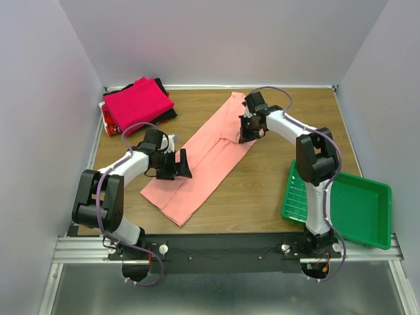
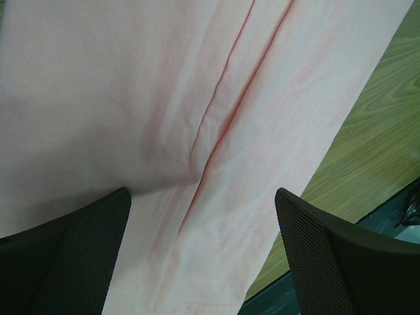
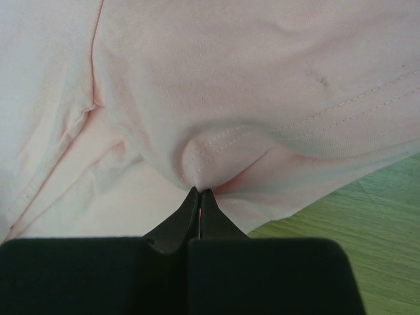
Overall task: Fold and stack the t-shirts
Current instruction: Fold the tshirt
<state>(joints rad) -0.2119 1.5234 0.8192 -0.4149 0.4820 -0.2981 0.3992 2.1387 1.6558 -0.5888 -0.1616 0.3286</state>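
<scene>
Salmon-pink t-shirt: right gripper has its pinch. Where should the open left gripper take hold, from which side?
Probably its left edge, from above on the left, where the left gripper hangs open. The salmon-pink t-shirt lies flat in a long diagonal strip, and the right gripper pinches the opposite edge further up.

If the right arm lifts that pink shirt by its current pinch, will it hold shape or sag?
Likely floppy: the salmon-pink t-shirt puckers into a soft bulge where the right gripper pinches its stitched hem, so it should drape. Probably light: the cloth looks thin and lies flat. Pushed, it would likely bunch on the wooden table rather than slide.
</scene>
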